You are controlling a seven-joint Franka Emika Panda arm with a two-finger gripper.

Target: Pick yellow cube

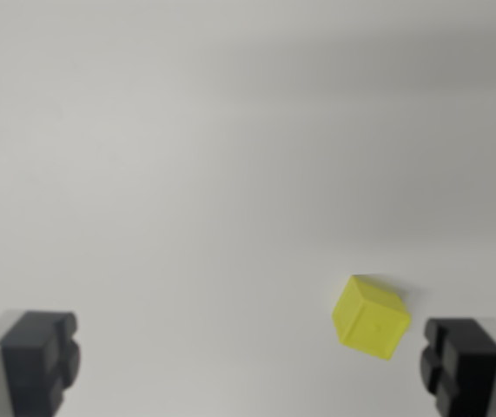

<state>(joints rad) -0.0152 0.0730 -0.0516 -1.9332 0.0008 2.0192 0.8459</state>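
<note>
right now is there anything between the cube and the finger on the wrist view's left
No. In the wrist view, only bare white surface lies between the yellow cube and the finger on that view's left.

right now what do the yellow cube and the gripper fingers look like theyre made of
Yellow cube: probably plastic, matte; flat even colour, soft-looking edges, no glare.
Gripper fingers: dark, matte, likely rubber or plastic pads; blocky moulded shape, no shine. Blur leaves it open.
Both stand over a plain white surface.
</note>
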